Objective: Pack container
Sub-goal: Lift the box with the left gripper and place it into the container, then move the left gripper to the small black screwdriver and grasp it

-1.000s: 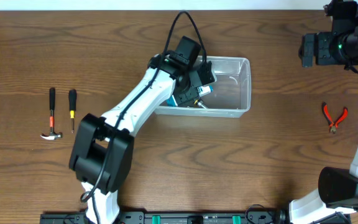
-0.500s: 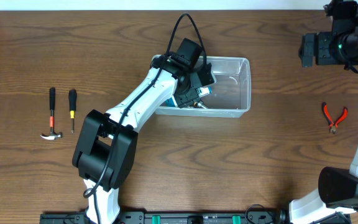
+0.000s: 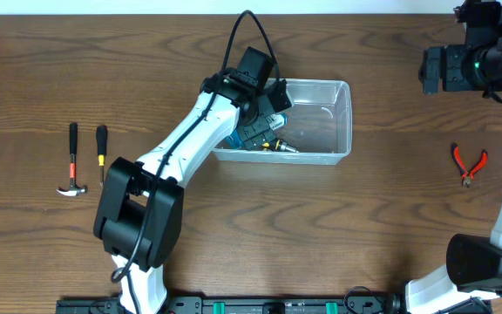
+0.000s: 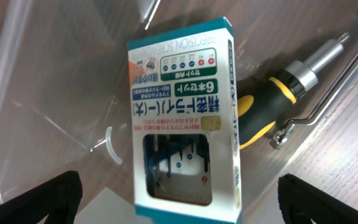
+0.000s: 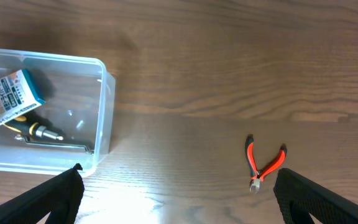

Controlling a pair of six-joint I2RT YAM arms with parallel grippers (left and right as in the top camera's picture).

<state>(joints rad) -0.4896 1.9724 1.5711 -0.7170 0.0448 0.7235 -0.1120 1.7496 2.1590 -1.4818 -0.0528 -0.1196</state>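
Note:
The clear plastic container point(image 3: 347, 118) stands at the table's centre back. Inside it lie a blue-and-white box point(image 4: 182, 118), a black-and-yellow screwdriver point(image 4: 278, 99) and a bent metal key point(image 4: 328, 99). My left gripper point(image 3: 267, 122) hangs over the container's left half, directly above the box, open and holding nothing point(image 4: 179, 179). My right gripper point(image 3: 434, 70) is high at the back right, open and empty point(image 5: 178, 173). The right wrist view shows the container point(image 5: 107, 93) with the box point(image 5: 5, 93) and screwdriver point(image 5: 30, 127) in it.
Red-handled pliers point(image 3: 469, 164) lie on the table at the right, also seen in the right wrist view point(image 5: 263, 165). A hammer point(image 3: 74, 161) and a thin screwdriver point(image 3: 101, 153) lie side by side at the far left.
My left gripper has drawn back a little to the left over the container's left end. The right arm has not moved.

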